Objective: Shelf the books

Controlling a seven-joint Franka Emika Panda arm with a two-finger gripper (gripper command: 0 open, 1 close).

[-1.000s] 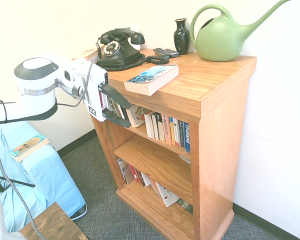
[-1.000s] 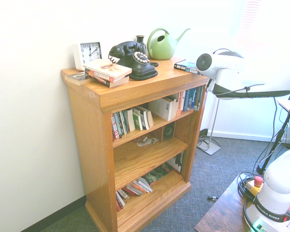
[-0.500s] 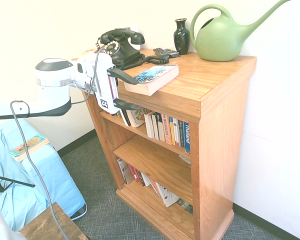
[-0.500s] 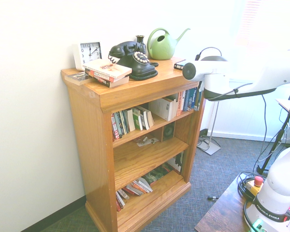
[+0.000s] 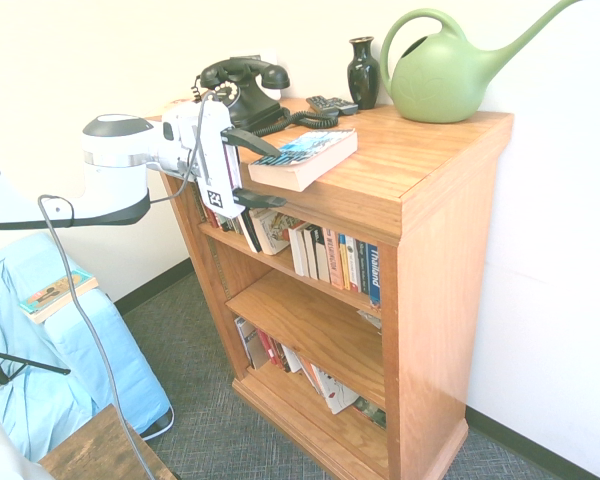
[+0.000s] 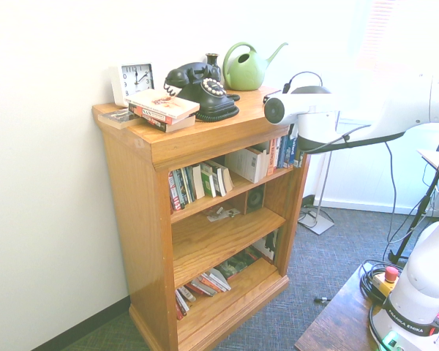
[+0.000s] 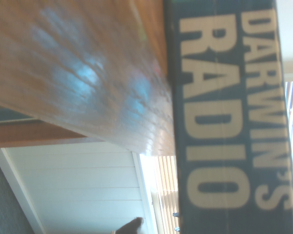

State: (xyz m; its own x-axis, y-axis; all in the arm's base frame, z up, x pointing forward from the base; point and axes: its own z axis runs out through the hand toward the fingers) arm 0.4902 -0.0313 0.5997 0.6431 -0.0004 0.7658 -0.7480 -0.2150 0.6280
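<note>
A thick paperback book point(image 5: 305, 157) with a light-blue and black cover lies flat on the wooden bookcase's top point(image 5: 420, 160), its near end jutting past the front edge. My gripper point(image 5: 278, 177) is open at that end. One finger reaches over the cover and the other sits below the top board's edge. In the wrist view the book's dark spine point(image 7: 224, 112) with large pale lettering fills the right side, beside the glossy wood point(image 7: 88, 73). In the second exterior view the wrist point(image 6: 300, 110) hides both book and fingers.
On top stand a black telephone point(image 5: 242, 95), a dark vase point(image 5: 363, 72), a remote point(image 5: 332, 104), a green watering can point(image 5: 445, 70), a clock point(image 6: 135, 79) and two stacked books point(image 6: 163, 108). Upright books point(image 5: 335, 260) fill the upper shelf. A blue-covered seat point(image 5: 70, 350) is at the left.
The arm has swung toward the bookcase and risen, bringing the open gripper from beside the upper shelf up to the near end of the book on top.
</note>
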